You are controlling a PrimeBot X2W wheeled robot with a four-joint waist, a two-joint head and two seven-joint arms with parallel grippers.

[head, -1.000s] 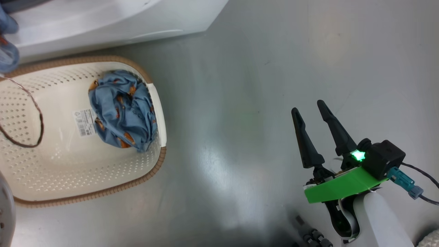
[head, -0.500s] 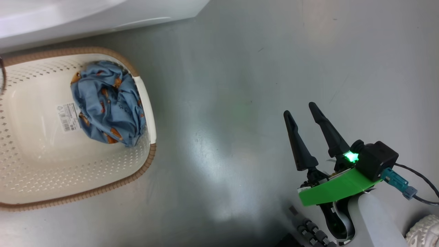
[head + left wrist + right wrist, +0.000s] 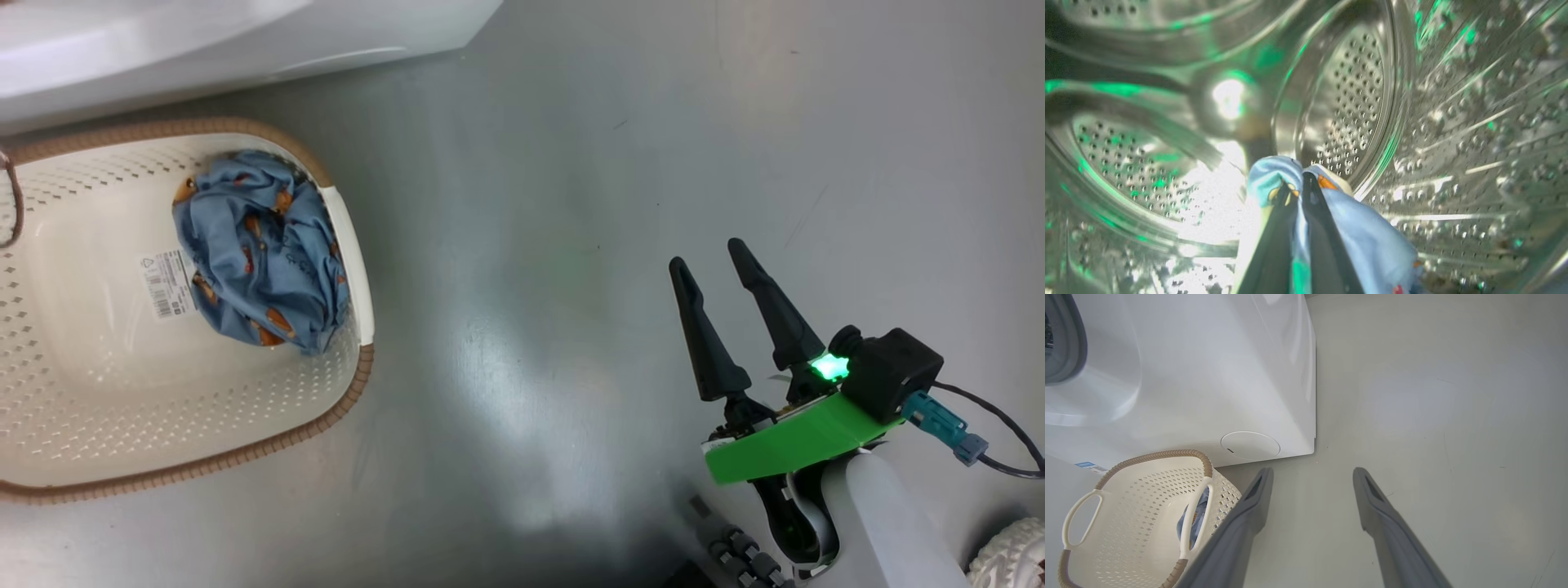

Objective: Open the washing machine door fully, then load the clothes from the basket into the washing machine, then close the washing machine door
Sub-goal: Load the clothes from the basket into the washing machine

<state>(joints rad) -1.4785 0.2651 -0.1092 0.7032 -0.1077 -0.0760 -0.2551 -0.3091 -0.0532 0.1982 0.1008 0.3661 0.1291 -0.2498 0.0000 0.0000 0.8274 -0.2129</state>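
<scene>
In the head view, the blue fabric that showed at the upper left edge a second ago is gone, and the whole picture has shifted a little, so it is the camera that has moved, not the basket (image 3: pixel 351 392). The basket stands on the floor (image 3: pixel 531 245) just beside the washing machine (image 3: pixel 245 41), with one crumpled blue garment (image 3: pixel 257 253) at its right end. The right gripper (image 3: pixel 705 253) hovers over bare floor, fingers spread, grasping nothing. In the left wrist view, the left gripper (image 3: pixel 1296 181) is clenched on a second garment (image 3: pixel 1367 241) deep inside the steel drum (image 3: pixel 1355 94). In the right wrist view, the round flap (image 3: pixel 1250 445) lies just behind the basket. In my judgement this piece is ready to be let go, and one more fetch remains.
</scene>
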